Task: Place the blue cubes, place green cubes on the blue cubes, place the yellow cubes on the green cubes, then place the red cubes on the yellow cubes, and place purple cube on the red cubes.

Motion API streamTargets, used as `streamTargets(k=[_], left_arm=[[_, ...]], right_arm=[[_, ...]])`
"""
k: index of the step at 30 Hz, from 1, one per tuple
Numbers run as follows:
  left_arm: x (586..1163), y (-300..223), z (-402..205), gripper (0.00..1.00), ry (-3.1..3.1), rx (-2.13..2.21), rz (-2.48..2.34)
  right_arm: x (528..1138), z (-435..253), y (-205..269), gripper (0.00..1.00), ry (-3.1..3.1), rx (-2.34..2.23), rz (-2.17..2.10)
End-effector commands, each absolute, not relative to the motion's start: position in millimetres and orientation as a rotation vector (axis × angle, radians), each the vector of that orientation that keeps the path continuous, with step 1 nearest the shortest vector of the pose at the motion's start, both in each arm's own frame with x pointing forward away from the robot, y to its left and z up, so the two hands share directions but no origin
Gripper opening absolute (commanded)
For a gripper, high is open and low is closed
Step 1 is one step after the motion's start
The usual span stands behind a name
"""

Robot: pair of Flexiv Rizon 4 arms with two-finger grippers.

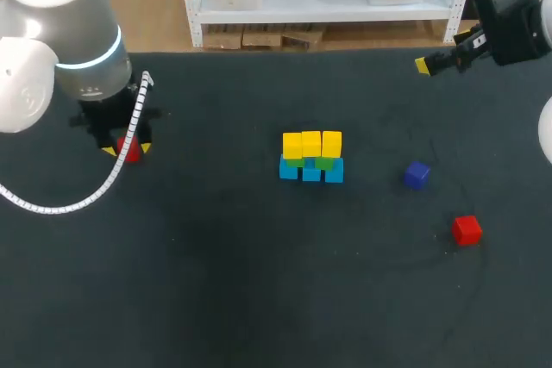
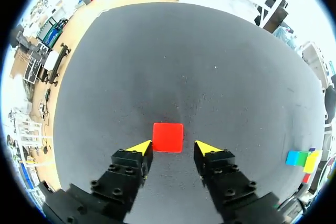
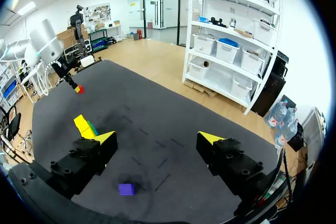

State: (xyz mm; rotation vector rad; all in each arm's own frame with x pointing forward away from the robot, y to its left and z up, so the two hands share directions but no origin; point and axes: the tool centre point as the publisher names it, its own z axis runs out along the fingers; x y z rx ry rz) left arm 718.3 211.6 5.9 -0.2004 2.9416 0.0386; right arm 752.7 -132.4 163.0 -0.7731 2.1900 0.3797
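Seen from above, the left gripper (image 1: 127, 149) hangs over a small red plastic cube (image 1: 130, 152), well apart from the wall of blue, green and yellow cubes (image 1: 311, 158) whose top row needs red next. Its wrist camera shows the fingers spread, with the cube just ahead between the tips and unclamped, seemingly lined up for a grasp. The right gripper (image 3: 157, 139) is wide and empty, with a small purple cube (image 3: 126, 189) some way ahead of it, probably waiting its turn.

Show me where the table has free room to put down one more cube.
Free: the wide table between the left pincer, at one red cube, and the stack; also the whole near side. Tighter: right of the stack, where the purple cube and the other red cube lie.
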Motion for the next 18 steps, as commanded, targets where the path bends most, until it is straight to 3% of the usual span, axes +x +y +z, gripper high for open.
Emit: streamTargets(k=[1, 9, 13, 18], left_arm=[[721.1, 211.2, 1.1, 0.45, 2.957, -0.195, 0.024], [718.9, 212.5, -2.3, 0.4, 2.972, -0.195, 0.029], [719.1, 213.3, -2.5, 0.17, 2.975, -0.195, 0.047], [719.6, 213.8, -3.1, 0.08, 2.968, -0.194, 0.07]], right_arm=[[752.2, 163.2, -131.9, 1.0, 2.191, -0.771, 0.376], [752.2, 163.2, -131.9, 1.0, 2.191, -0.771, 0.376], [752.2, 163.2, -131.9, 1.0, 2.191, -0.771, 0.376], [752.2, 163.2, -131.9, 1.0, 2.191, -0.771, 0.376]])
